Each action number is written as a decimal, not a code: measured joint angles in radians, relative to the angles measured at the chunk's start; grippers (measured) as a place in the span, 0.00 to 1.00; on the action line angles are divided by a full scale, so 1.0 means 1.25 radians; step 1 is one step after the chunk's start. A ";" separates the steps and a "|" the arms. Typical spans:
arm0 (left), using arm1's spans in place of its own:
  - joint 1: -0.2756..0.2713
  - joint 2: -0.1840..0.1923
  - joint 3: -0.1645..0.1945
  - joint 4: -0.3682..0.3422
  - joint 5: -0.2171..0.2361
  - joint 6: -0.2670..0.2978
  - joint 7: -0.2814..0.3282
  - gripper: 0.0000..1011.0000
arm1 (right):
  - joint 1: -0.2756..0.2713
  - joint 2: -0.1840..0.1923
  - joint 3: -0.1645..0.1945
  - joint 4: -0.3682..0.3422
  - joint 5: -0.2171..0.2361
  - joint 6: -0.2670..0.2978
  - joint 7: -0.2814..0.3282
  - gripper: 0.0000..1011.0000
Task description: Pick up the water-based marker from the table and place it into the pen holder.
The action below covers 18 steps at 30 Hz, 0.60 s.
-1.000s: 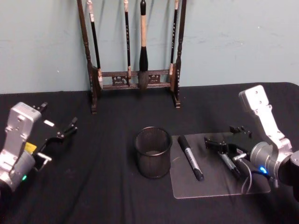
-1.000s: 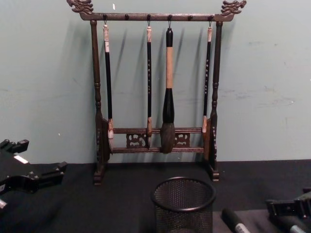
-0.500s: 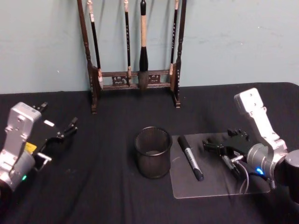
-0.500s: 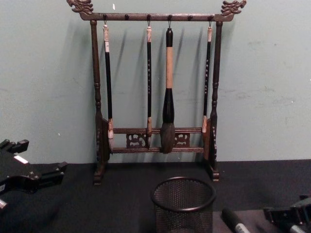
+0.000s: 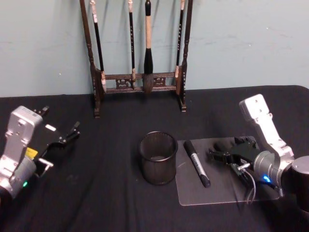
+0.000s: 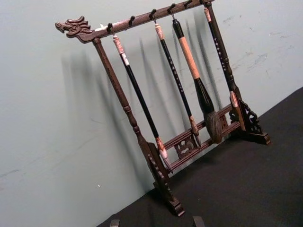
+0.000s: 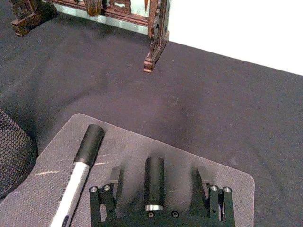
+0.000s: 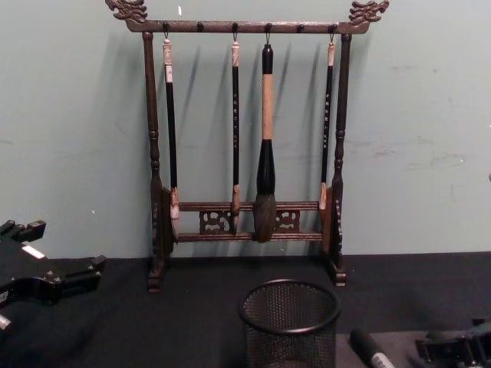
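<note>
Black marker (image 7: pixel 154 183) lies lengthwise between the wide-spread jaws of right gripper (image 5: pixel 226 153), lower right, lined up for a pinch; left gripper (image 5: pixel 62 145) idle, splayed, lower left.

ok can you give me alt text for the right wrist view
The right gripper, jaws open, straddles a black marker lying on a translucent mat, not yet gripping it. A second marker with a black cap lies beside it, toward the mesh pen holder. A wooden rack's foot stands on the black table beyond.
</note>
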 joint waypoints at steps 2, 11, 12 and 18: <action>0.000 0.000 0.000 0.000 0.000 0.000 0.000 0.99 | 0.001 -0.004 0.002 0.003 -0.006 0.000 0.002 0.99; 0.000 0.000 0.000 0.000 0.000 0.000 0.000 0.99 | 0.003 -0.018 0.015 0.017 -0.024 0.002 0.012 0.99; 0.000 0.000 0.000 0.000 0.000 0.000 0.000 0.99 | 0.003 -0.019 0.017 0.019 -0.026 0.003 0.013 0.99; 0.000 0.000 0.000 0.000 0.000 0.000 0.000 0.99 | 0.004 -0.025 0.023 0.024 -0.034 0.006 0.019 0.99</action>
